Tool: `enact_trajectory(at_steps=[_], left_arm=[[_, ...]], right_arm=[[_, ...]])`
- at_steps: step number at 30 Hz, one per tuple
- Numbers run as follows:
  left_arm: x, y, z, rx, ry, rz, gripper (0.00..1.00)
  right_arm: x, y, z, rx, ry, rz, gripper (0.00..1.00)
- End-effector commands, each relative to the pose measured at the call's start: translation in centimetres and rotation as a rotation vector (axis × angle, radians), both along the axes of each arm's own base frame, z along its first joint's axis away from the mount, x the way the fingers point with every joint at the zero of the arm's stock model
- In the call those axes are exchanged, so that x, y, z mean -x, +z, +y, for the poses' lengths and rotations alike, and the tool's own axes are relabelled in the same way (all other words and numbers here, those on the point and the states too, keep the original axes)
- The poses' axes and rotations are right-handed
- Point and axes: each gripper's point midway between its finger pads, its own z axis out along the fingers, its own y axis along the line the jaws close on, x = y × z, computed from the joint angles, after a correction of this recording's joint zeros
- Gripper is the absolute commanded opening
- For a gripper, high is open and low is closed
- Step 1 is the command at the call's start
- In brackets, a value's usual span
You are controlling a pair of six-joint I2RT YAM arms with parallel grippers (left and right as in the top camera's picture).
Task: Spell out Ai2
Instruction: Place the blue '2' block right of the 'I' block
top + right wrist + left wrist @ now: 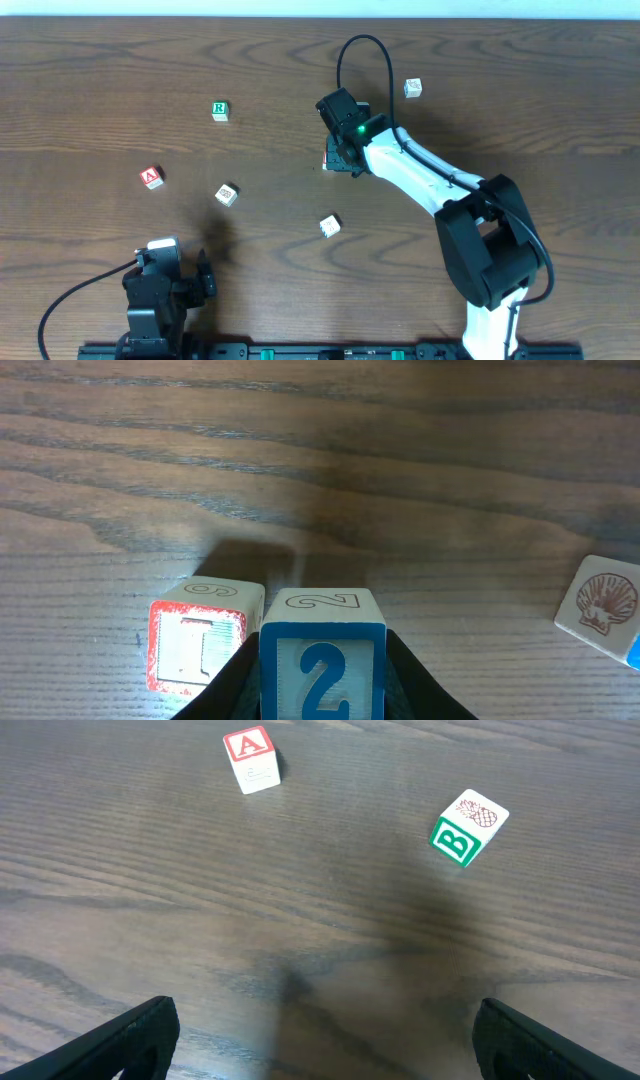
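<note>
My right gripper (pixel 322 685) is shut on the blue "2" cube (pixel 322 660), with a finger against each side. The red "I" cube (pixel 198 642) stands right beside it on its left, touching or almost touching. In the overhead view the right gripper (pixel 340 155) covers both cubes near the table's middle. The red "A" cube (pixel 151 177) lies alone at the left and also shows in the left wrist view (pixel 250 758). My left gripper (pixel 320 1040) is open and empty near the front edge (pixel 175 272), well short of the "A" cube.
A green "B" cube (pixel 226 194) (pixel 468 827) lies right of the "A" cube. A green "R" cube (pixel 220 110) sits further back. Loose cubes lie at the back right (pixel 412 88) and front centre (pixel 330 226). A shell-picture cube (pixel 603 606) lies right of the right gripper.
</note>
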Motion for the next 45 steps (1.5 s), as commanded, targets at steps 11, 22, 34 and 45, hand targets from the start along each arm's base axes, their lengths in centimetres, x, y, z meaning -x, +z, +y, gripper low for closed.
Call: enact_trajectory(at_steps=[11,22,34,45], left_arm=[[0.81,-1.90,0.25,-0.010,0.009,0.066,0.95],[0.81,-1.89,0.25,-0.010,0.010,0.066,0.95],[0.81,-1.90,0.25,-0.010,0.010,0.066,0.95],[0.81,-1.90,0.25,-0.010,0.010,0.066,0.95]], right_arm=[[-0.24,-0.43,-0.46,0.006,-0.029,-0.001,0.03],[-0.30,-0.41,-0.47,0.005,-0.030,-0.003,0.19],[-0.28,-0.42,-0.47,0.005,-0.030,-0.002,0.30],[-0.26,-0.43,-0.48,0.006,-0.030,-0.002,0.31]])
